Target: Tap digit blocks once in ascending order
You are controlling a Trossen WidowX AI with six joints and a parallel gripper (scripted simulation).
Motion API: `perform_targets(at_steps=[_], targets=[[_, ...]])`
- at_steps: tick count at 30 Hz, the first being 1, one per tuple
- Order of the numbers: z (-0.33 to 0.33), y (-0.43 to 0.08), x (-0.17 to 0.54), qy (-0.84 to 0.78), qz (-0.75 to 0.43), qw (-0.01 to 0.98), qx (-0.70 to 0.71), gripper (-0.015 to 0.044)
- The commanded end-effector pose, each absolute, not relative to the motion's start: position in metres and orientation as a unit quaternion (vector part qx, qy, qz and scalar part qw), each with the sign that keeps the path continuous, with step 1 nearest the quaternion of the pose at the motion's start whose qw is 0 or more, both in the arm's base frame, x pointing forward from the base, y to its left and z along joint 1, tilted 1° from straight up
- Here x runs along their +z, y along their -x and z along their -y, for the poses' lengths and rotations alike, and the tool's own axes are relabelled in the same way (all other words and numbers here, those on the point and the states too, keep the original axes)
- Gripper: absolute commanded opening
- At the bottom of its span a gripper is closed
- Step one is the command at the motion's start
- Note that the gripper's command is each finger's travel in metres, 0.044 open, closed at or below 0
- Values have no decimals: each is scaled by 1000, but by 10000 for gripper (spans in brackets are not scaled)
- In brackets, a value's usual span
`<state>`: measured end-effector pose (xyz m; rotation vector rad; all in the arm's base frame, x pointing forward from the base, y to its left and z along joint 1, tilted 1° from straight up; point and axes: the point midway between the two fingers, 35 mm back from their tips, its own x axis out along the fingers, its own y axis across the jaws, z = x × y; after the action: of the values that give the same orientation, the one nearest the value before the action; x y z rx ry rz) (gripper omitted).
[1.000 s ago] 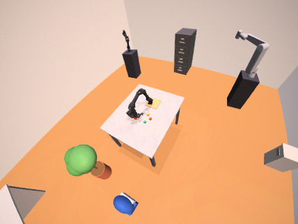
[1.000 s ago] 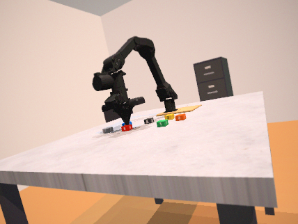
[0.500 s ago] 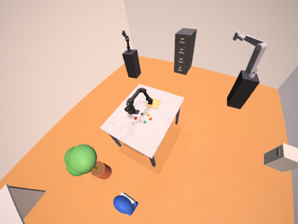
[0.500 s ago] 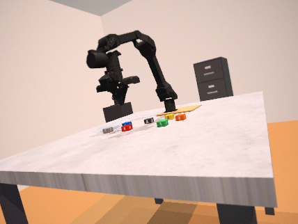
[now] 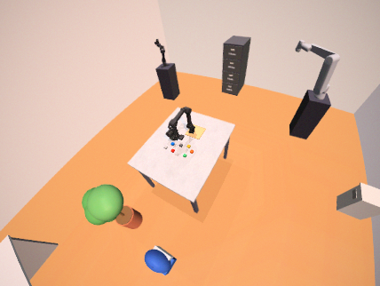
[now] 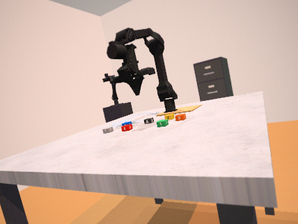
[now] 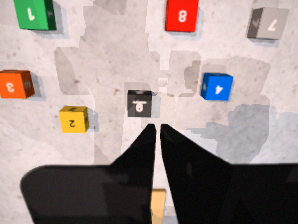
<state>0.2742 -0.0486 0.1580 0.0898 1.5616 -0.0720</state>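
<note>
My gripper is shut and empty, its tips together well above the table. In the wrist view the tips show just below and right of the black block, whose digit has a bar and is a 6 or 9; I cannot tell which. The blue block shows 4, yellow 2, orange 3, green 1, red 8, and grey 7. All blocks stand apart.
The blocks stand on the pale table. A flat yellow-orange board lies beside the arm's base, partly visible below the fingers in the wrist view. Cabinet, plant and other arms stand away from the table.
</note>
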Motion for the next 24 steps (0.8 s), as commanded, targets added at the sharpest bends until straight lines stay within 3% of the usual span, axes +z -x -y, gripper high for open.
perform_targets(at_steps=[1, 6, 13, 24], targets=[[36, -246, 153, -43, -704, 708, -35, 20], [36, -246, 151, -43, -704, 708, -35, 20], [35, -247, 74, -43, -704, 708, -34, 20], [35, -247, 64, -43, -704, 708, -34, 20]])
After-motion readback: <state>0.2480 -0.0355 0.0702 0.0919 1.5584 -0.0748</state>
